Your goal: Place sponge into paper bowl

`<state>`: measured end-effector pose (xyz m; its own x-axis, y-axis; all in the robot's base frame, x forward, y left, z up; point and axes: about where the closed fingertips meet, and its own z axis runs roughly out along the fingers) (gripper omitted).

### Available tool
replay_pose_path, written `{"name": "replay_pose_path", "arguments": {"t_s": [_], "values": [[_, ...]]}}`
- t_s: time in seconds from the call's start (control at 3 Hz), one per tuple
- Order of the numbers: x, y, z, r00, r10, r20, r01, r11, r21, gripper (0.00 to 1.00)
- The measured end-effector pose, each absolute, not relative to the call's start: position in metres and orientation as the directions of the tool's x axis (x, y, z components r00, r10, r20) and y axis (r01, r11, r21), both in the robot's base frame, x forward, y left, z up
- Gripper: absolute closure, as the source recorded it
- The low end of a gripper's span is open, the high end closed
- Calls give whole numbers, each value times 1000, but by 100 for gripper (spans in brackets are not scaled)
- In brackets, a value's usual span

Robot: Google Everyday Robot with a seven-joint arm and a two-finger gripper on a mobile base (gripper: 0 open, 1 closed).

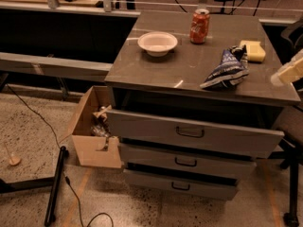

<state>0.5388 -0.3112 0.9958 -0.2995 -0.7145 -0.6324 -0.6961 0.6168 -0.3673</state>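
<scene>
The pale yellow sponge (252, 50) lies flat at the far right of the grey cabinet top (165, 72), just behind the snack bag. The white paper bowl (157, 43) stands upright and empty at the back left of the top, left of the soda can. My gripper (289, 72) shows only as a pale yellow tip at the right edge of the view, off the cabinet's right side, below and right of the sponge, not touching it. It holds nothing that I can see.
An orange-red soda can (200, 26) stands right of the bowl. A dark blue and white snack bag (226, 70) lies in front of the sponge. The cabinet's top drawer (191, 132) is pulled out. An open cardboard box (92, 126) sits on the floor at its left.
</scene>
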Motion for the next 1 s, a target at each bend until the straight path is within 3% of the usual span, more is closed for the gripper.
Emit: {"name": "replay_pose_path", "arguments": {"t_s": [0.67, 1.0], "values": [[596, -375, 958, -291, -424, -858, -478, 841, -254, 0], [619, -391, 954, -311, -352, -883, -341, 909, -242, 0]]}}
